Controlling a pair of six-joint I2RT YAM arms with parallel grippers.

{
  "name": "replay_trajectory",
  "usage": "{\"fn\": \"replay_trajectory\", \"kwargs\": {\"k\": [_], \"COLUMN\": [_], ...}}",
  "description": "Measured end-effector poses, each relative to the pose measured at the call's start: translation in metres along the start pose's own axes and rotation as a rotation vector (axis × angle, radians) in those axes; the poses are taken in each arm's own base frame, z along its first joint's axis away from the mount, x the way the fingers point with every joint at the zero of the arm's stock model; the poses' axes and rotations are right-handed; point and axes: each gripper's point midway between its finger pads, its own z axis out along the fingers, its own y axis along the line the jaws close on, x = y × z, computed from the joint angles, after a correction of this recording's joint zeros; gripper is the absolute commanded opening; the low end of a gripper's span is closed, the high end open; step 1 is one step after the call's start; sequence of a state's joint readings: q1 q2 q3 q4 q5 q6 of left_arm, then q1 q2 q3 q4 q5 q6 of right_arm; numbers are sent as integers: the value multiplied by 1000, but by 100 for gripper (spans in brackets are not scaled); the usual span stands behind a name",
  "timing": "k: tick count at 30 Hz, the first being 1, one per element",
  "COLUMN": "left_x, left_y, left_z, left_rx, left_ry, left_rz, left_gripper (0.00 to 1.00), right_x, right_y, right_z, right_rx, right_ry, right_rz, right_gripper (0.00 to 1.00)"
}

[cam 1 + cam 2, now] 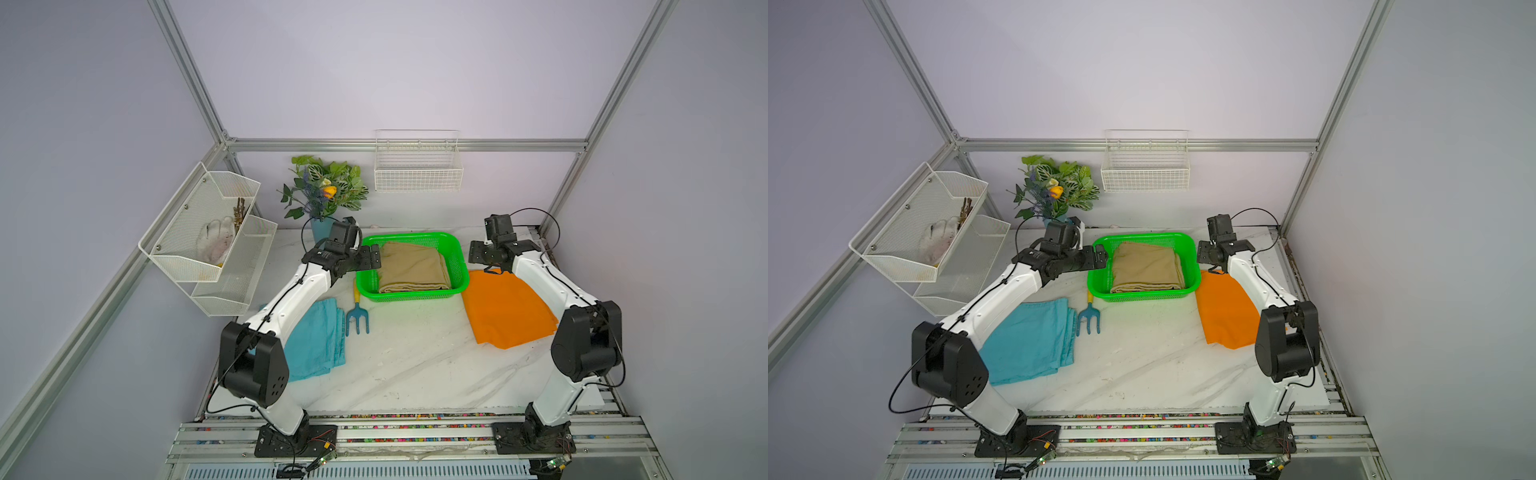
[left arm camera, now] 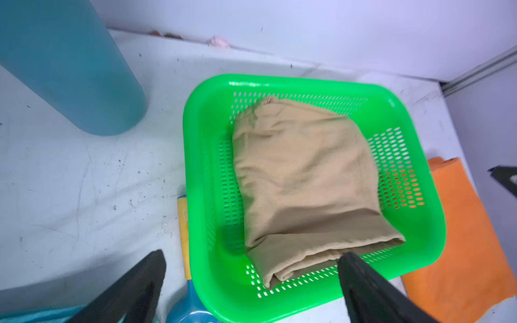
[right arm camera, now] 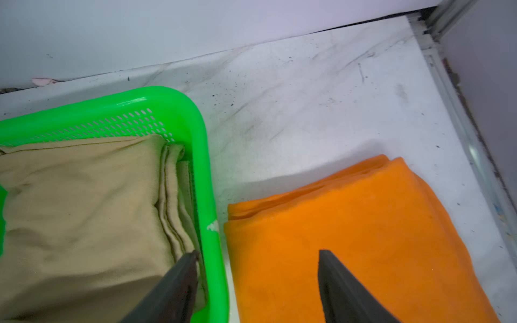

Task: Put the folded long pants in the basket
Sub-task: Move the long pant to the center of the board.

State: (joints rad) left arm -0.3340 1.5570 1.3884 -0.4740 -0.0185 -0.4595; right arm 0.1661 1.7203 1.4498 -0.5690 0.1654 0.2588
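Note:
The tan folded long pants (image 1: 413, 268) (image 1: 1146, 268) (image 2: 302, 179) (image 3: 78, 212) lie inside the green basket (image 1: 415, 237) (image 1: 1142, 237) (image 2: 195, 167) (image 3: 207, 156). Orange folded pants (image 1: 505, 309) (image 1: 1223, 309) (image 3: 349, 218) rest on the table just right of the basket. Teal folded pants (image 1: 318, 340) (image 1: 1030, 336) lie at the front left, partly under my left arm. My left gripper (image 1: 374, 257) (image 1: 1100, 255) (image 2: 251, 253) hangs open over the basket's left rim, holding nothing. My right gripper (image 1: 473, 253) (image 1: 1202, 251) (image 3: 258, 251) is open above the basket's right wall, with nothing between its fingers.
A teal hand rake (image 1: 356, 316) (image 1: 1088, 318) with a yellow handle lies just left of the basket. A teal vase (image 1: 322, 228) (image 2: 70, 70) with a plant stands behind my left gripper. A white wire basket (image 1: 417, 170) hangs on the back wall, a white mesh rack (image 1: 212, 241) on the left wall.

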Motion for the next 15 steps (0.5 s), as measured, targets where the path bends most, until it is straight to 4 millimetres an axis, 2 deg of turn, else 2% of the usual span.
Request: {"fn": "replay_trajectory", "kwargs": {"k": [1, 2, 6, 8, 10, 15], "left_x": [-4, -4, 9, 29, 56, 124], "left_y": [1, 2, 6, 5, -2, -36], "left_z": [-7, -12, -8, -4, -7, -31], "left_rx": [16, 38, 81, 98, 123, 231], "left_ry": [-33, -51, -35, 4, 53, 146], "left_rz": [-17, -39, -74, -75, -75, -20], "left_gripper": [100, 100, 100, 100, 100, 100], "right_x": [9, 22, 85, 118, 140, 167], "right_y": [-7, -16, -40, -51, -57, -54], "right_z": [-1, 0, 16, 23, 26, 37], "right_rx": [9, 22, 68, 92, 102, 74], "right_ry": [12, 38, 169, 242, 289, 352], "right_rz": [8, 20, 41, 58, 74, 122], "right_gripper": [59, 56, 53, 54, 54, 53]}}
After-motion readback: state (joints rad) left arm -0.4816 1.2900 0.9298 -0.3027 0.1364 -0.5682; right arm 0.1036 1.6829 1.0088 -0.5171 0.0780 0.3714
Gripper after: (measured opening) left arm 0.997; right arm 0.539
